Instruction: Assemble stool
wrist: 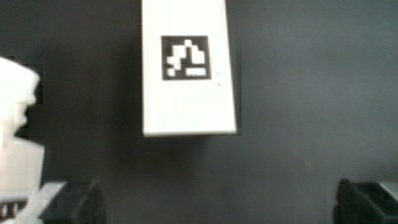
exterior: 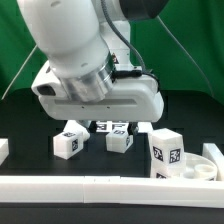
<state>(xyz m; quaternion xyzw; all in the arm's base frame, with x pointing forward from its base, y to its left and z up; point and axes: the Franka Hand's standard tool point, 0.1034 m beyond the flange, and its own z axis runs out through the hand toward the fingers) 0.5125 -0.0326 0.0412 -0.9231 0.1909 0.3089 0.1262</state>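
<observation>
tool point(wrist: 222, 203): fingers apart, holding nothing | wrist view: tagged leg point(wrist: 187, 70) flat on worktop point(wrist: 302, 100), outside the fingers | exterior view: leg A point(exterior: 70, 141), leg B point(exterior: 120, 140) under arm; leg C point(exterior: 167, 152) upright, exterior view's right; seat point(exterior: 212, 168) just beside it

The black table point(exterior: 30, 165) bears white stool parts. A long border bar point(exterior: 100, 186) lies along the edge nearest the exterior camera. Toward the table's middle sit a first leg point(exterior: 70, 141) and a second leg point(exterior: 120, 141), near each other. A third leg point(exterior: 167, 152) stands upright just beside the round seat point(exterior: 207, 168), at the near corner on the exterior view's right. The wrist view shows a tagged leg point(wrist: 187, 70) lying flat, tag upward.
</observation>
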